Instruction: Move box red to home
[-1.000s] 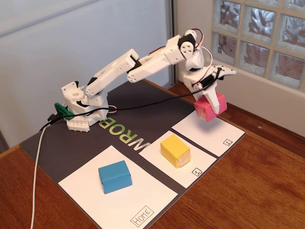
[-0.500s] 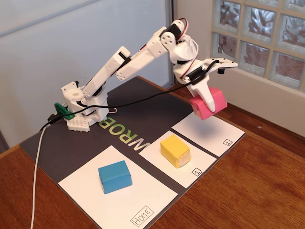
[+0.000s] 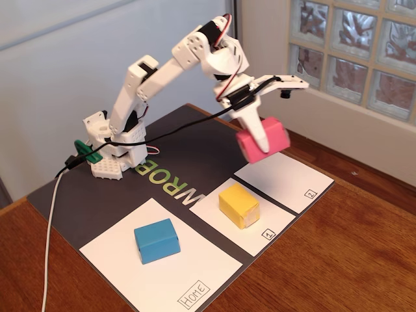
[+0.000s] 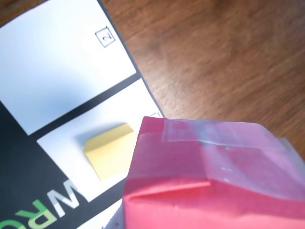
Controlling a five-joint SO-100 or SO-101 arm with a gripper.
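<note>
The largest white sheet (image 3: 195,260) reads "HOME" at its corner, smaller sheets (image 3: 260,211) (image 3: 286,179) read "1" and "2", and the dark mat (image 3: 175,136) shows "WROB".

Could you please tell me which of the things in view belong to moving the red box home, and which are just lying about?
Belongs to the job:
- pinkish-red paper-faced block, held in the air by the white gripper
- largest white sheet labelled HOME

Just lying about:
- blue block, sitting on the HOME sheet
- yellow block on sheet 1
- bare sheet 2
</note>
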